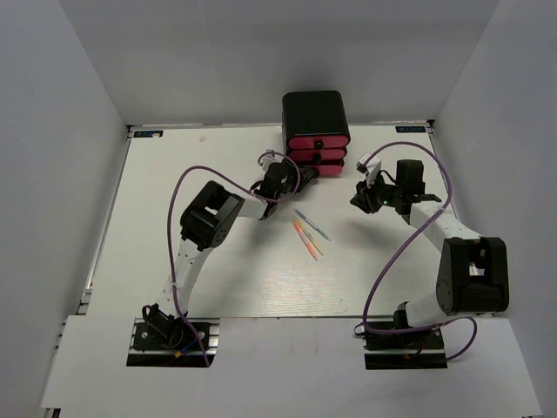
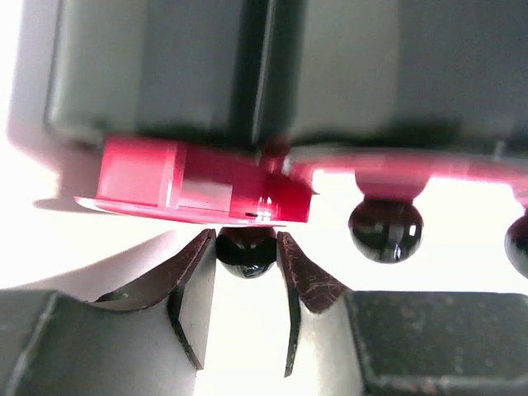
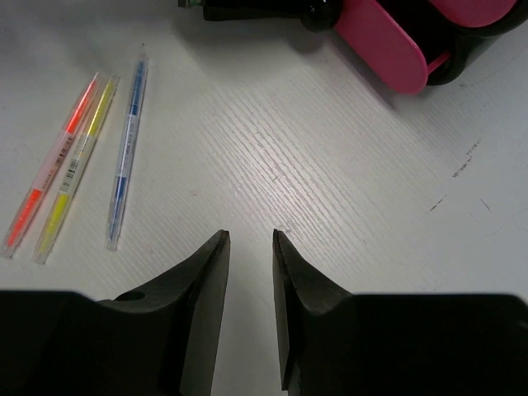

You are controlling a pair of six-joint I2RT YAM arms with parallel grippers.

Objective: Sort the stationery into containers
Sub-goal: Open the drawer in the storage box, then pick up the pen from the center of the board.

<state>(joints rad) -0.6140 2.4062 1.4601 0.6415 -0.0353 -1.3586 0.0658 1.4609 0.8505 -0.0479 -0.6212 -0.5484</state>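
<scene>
A black cabinet (image 1: 315, 111) with three pink drawers (image 1: 318, 144) stands at the table's far middle. The bottom drawer (image 1: 324, 169) is pulled out a little. My left gripper (image 1: 277, 168) is at that drawer; in the left wrist view its jaws (image 2: 246, 239) are shut on the drawer's black knob (image 2: 246, 256) below the pink front (image 2: 198, 186). Three thin pens lie mid-table: orange-pink (image 3: 54, 161), yellow (image 3: 78, 161) and blue (image 3: 128, 153), also seen in the top view (image 1: 309, 232). My right gripper (image 3: 250, 235) is open and empty above the table, right of the pens (image 1: 365, 198).
Two more black knobs (image 2: 385, 231) show to the right of the held one. The pulled-out pink drawer (image 3: 388, 41) shows in the right wrist view at the top. White walls surround the table (image 1: 174, 261) on three sides.
</scene>
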